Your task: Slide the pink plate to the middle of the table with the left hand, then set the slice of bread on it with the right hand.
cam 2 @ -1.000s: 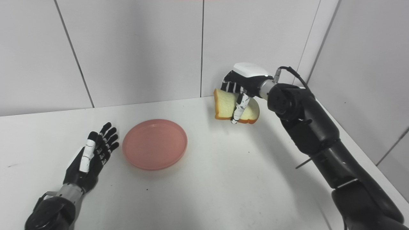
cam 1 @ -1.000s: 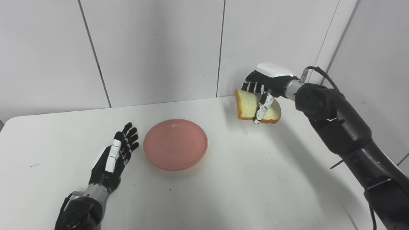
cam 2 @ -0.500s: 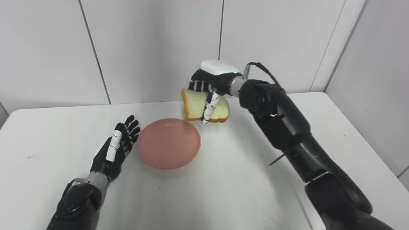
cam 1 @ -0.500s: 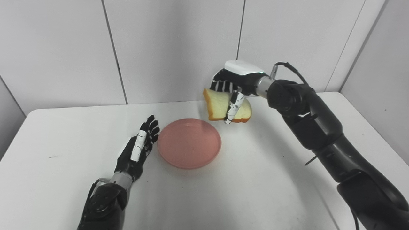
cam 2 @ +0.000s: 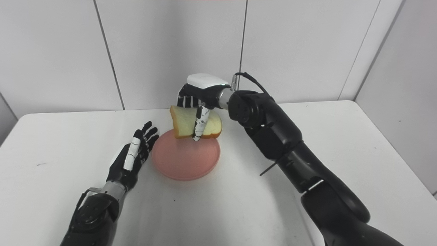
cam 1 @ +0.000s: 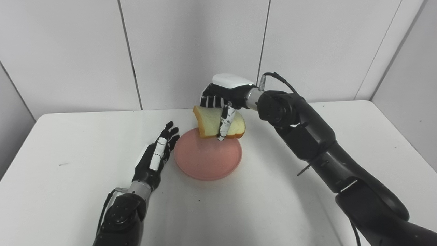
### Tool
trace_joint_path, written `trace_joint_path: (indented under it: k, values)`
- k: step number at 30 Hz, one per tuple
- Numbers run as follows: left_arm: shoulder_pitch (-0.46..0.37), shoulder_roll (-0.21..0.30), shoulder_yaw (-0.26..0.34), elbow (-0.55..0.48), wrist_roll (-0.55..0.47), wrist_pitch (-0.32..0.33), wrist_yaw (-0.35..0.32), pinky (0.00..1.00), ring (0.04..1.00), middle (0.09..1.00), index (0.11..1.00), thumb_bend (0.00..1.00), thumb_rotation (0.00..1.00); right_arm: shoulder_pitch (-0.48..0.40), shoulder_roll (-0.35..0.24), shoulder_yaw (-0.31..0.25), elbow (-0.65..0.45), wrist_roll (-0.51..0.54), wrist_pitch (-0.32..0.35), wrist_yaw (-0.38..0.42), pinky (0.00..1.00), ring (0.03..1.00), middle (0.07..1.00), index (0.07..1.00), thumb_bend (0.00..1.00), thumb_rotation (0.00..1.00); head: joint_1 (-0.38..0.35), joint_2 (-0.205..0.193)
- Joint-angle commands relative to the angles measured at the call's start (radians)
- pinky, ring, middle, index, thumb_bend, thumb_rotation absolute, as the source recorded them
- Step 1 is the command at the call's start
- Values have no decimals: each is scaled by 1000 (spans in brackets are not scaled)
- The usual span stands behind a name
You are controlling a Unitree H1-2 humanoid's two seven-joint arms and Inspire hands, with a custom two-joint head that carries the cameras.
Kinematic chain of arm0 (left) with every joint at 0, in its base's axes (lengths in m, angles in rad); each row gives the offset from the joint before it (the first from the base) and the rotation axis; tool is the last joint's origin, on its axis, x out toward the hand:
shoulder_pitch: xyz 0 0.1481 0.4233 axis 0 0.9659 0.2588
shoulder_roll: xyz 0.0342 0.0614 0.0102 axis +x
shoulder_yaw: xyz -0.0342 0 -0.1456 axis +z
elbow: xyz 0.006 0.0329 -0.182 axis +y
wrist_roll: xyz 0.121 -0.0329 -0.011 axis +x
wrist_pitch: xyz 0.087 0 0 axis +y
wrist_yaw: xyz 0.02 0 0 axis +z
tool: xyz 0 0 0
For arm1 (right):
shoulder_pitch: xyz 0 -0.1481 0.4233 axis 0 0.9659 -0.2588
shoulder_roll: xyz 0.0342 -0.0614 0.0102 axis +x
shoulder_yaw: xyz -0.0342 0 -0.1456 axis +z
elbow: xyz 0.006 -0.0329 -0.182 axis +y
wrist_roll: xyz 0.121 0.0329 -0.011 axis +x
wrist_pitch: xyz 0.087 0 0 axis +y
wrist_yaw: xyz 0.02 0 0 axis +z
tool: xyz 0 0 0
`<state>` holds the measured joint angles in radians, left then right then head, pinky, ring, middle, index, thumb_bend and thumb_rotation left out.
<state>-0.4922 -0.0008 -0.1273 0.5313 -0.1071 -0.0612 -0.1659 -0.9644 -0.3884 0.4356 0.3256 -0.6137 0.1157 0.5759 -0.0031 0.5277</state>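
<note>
Pink plate (cam 1: pixel 208 159) rests mid-desk (cam 1: pixel 68 143). Left hand (cam 1: pixel 155 159) lies just beside its left rim, fingers (cam 1: pixel 169 131) spread, holding nothing. Right hand (cam 1: pixel 223 97) holds the bread slice (cam 1: pixel 213 124) tilted above the plate's far edge, fingers pinching it.

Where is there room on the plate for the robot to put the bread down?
The whole pink plate is bare; the bread, held in the right hand, hangs over its far edge. Its left side is crowded: the open left hand lies right beside the rim. The table nearer the camera is bare.
</note>
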Motion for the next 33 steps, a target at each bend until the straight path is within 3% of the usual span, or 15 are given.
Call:
trace_joint_path:
  k: [1,13,18,25,33]
  values:
    - [42,-37,-38,48,33,98,-18,937,937,953,947,829,969,-65,10,-1,-2,-6,-41,-27,448,418,507,496,518,0,3,5]
    - [51,-50,-47,5,42,129,-3,932,938,955,948,793,955,-44,44,22,77,-8,-106,-58,439,423,511,488,519,0,24,28]
    - [55,-55,-44,-16,38,156,6,937,939,955,947,809,950,-38,47,56,113,-33,-123,-52,486,444,520,466,519,0,30,39]
    - [53,-45,-50,-15,37,143,-9,943,946,960,949,813,961,-28,55,93,166,-65,-151,-77,519,486,522,447,516,0,30,45]
    - [58,-44,-56,-34,44,153,-3,932,936,953,948,814,969,-21,68,110,240,-86,-184,-110,495,457,517,467,519,0,33,59]
